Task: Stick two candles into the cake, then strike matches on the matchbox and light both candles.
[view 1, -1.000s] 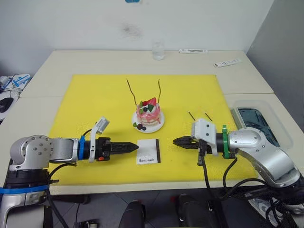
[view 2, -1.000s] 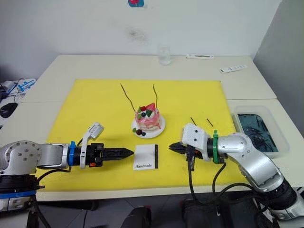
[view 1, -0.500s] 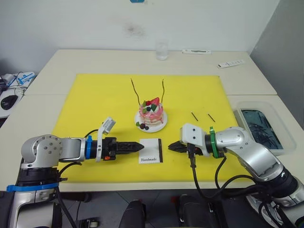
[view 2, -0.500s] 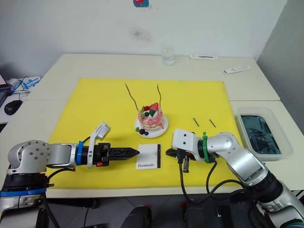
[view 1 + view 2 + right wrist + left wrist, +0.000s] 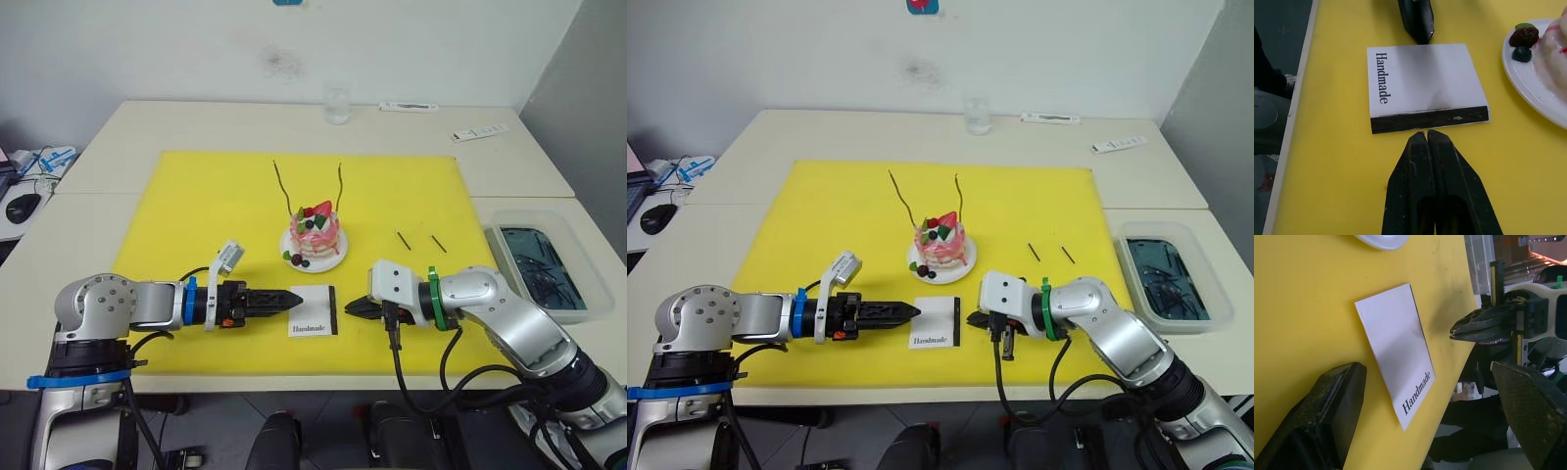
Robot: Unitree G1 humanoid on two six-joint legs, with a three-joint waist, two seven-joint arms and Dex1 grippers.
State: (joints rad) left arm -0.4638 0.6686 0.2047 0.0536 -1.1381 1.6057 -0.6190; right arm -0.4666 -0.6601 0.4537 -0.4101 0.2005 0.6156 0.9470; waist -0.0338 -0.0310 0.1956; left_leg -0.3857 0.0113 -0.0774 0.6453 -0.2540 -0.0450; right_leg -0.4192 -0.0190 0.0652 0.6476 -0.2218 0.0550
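Observation:
The white matchbox [image 5: 312,310] lies flat on the yellow mat [image 5: 196,215], lettering toward the front and black strip toward my right gripper. My right gripper [image 5: 1426,133] is shut and empty, its tips at the strip edge. My left gripper [image 5: 299,294] is at the box's opposite edge. Its fingers [image 5: 1327,416] stand apart, one low by the mat and one above. The pink cake [image 5: 315,230] sits on its white plate [image 5: 333,259] behind the box. Two wavy candles [image 5: 282,186] [image 5: 340,186] rise from the cake's back top. Two short matches [image 5: 403,238] [image 5: 436,243] lie to the right.
A clear bin [image 5: 549,269] with dark contents sits off the mat at the right. At the table's back stand a glass [image 5: 337,103], a white strip [image 5: 409,107] and a remote [image 5: 480,131]. A mouse [image 5: 22,206] and cables lie far left.
The camera has shifted. My right gripper has moved left until its tips reach the matchbox's strip edge. My left gripper has stayed at the other edge.

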